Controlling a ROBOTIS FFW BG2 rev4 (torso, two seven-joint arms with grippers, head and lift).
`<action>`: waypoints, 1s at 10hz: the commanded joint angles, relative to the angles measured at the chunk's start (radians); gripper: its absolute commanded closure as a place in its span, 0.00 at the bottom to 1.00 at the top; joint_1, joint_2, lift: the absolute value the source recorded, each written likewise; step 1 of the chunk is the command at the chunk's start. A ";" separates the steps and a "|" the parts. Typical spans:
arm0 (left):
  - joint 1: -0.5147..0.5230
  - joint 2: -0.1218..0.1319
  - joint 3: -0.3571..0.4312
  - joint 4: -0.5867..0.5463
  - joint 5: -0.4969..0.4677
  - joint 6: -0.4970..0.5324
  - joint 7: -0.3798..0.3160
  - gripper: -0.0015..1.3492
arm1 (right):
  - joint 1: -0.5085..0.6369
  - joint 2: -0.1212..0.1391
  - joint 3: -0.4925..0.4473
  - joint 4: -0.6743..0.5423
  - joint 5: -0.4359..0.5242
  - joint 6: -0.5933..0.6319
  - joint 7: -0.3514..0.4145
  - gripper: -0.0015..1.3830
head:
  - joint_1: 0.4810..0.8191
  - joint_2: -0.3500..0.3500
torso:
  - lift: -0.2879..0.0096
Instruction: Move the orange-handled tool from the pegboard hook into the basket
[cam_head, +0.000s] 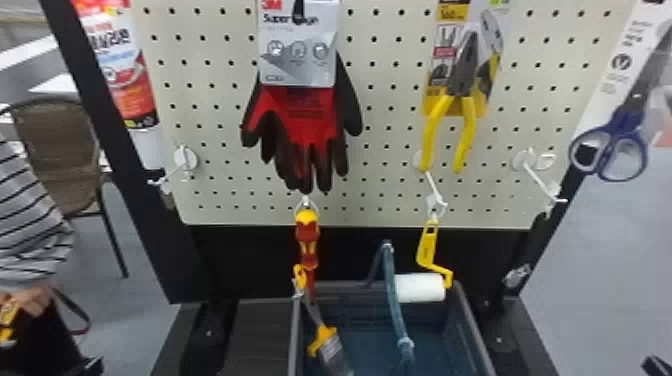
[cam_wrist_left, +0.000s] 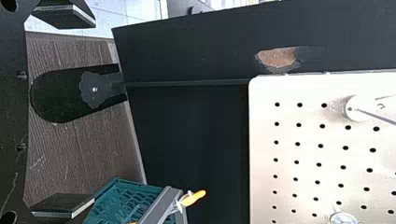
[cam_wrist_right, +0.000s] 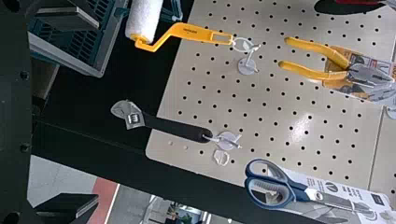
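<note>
A brush with an orange-yellow handle (cam_head: 300, 276) leans inside the basket (cam_head: 472, 332) against its left wall, bristles down. From the left wrist view, its handle tip (cam_wrist_left: 194, 198) sticks out past the grey basket rim (cam_wrist_left: 156, 205). A red-and-yellow screwdriver (cam_head: 307, 240) hangs on the middle pegboard hook, over the basket's back left corner. My left gripper (cam_wrist_left: 91, 113) stands open beside the basket, nothing between its fingers. My right gripper (cam_wrist_right: 95, 114) is open too, holding nothing, off the basket's other side, before the pegboard's lower edge.
A yellow-framed paint roller (cam_head: 422, 287) hangs over the basket's back right. An adjustable wrench (cam_wrist_right: 163, 126) hangs on a hook near my right gripper. The left hook (cam_head: 167, 176) is bare. Gloves (cam_head: 305, 125), pliers (cam_head: 462, 90) and scissors (cam_head: 617, 135) hang higher. The basket handle (cam_head: 392, 295) is raised.
</note>
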 joint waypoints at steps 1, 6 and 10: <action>0.000 -0.007 0.000 0.000 0.000 0.000 0.000 0.00 | 0.000 0.013 0.000 0.000 0.000 0.000 0.000 0.00 | 0.20 0.50 | 0.63; 0.000 -0.007 0.000 0.000 0.000 0.000 0.000 0.00 | 0.000 0.013 0.000 0.000 0.000 0.000 0.000 0.00 | 0.20 0.50 | 0.63; 0.000 -0.007 0.000 0.000 0.000 0.000 0.000 0.00 | 0.000 0.013 0.000 0.000 0.000 0.000 0.000 0.00 | 0.20 0.50 | 0.63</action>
